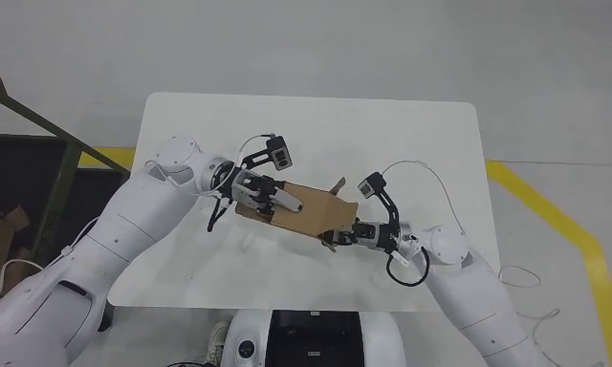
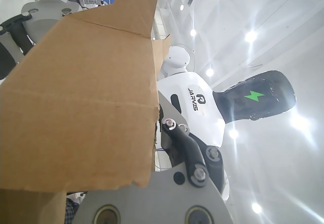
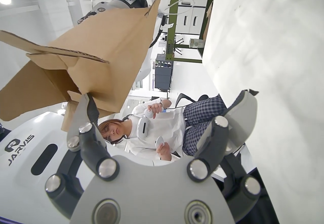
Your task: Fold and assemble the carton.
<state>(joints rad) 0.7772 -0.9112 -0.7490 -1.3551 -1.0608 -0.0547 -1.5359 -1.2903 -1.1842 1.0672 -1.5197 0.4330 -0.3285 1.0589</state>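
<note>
A brown carton (image 1: 308, 210), partly folded with loose flaps, is held above the middle of the white table. My left gripper (image 1: 274, 198) is shut on the carton's left end, with its white fingers lying over the cardboard. In the left wrist view the carton (image 2: 76, 95) hides one side of the gripper, and one dark finger (image 2: 188, 145) sits against its edge. My right gripper (image 1: 338, 238) is open at the carton's near right corner. In the right wrist view one finger (image 3: 86, 108) touches the carton's (image 3: 106, 40) lower flap, and the other finger (image 3: 243, 108) stands far off it.
The white table (image 1: 430, 147) has bare room all around the carton. A dark bin with a green frame (image 1: 38, 176) stands off the table's left edge. A yellow floor line (image 1: 535, 190) runs past the right edge.
</note>
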